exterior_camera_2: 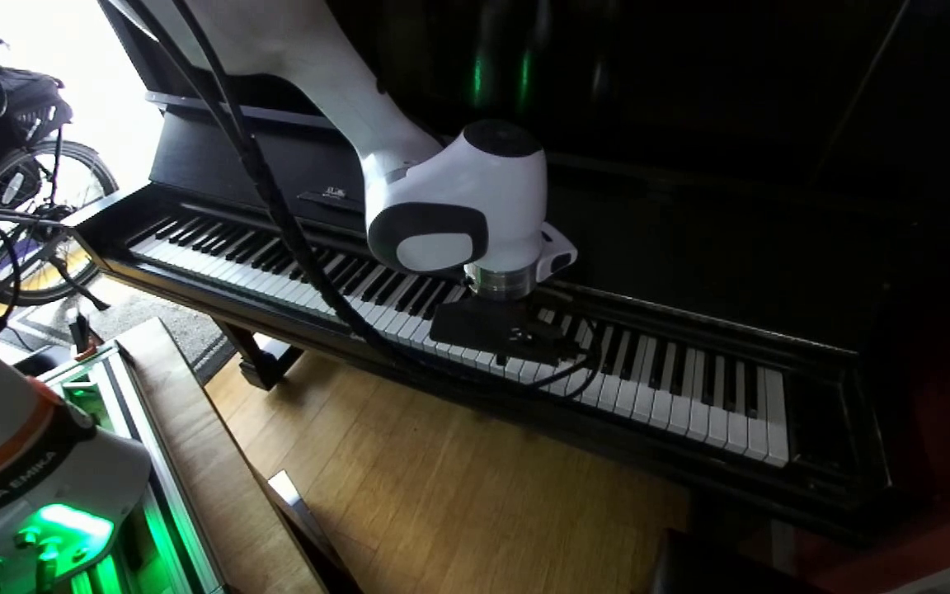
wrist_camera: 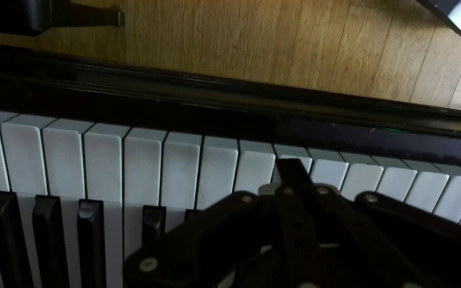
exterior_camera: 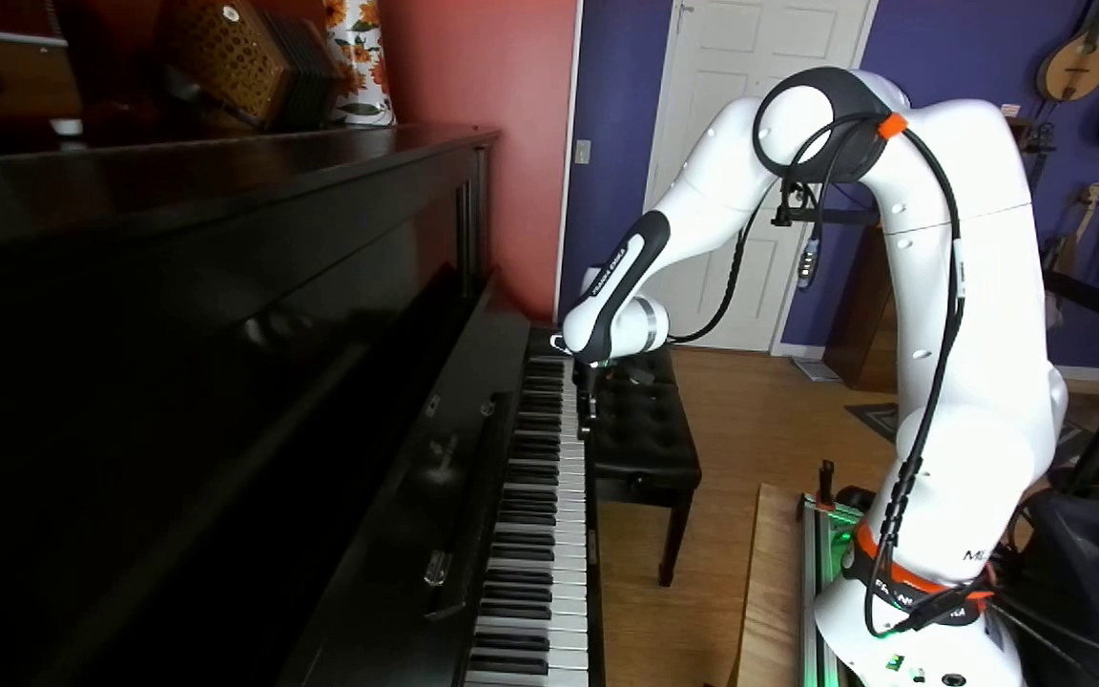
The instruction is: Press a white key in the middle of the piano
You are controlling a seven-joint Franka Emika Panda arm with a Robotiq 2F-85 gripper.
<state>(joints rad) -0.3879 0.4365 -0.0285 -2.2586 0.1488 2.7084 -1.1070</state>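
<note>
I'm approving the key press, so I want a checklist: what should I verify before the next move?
1. White keys exposed on the piano: ok.
2. Gripper shut: ok in the wrist view.
3. Gripper above white keys: seemingly ok.
4. Gripper touching no key: cannot tell.
5. Gripper halfway along the keys: cannot tell; arm hides some.
6. Cable clear of keys: cannot tell; overlaps them in an exterior view.

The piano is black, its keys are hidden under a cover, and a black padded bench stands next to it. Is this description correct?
Not about the keys: they are uncovered, and the wrist view plainly shows white and black ones. The rest is right: the piano is black, and the black padded bench stands next to it.
</note>
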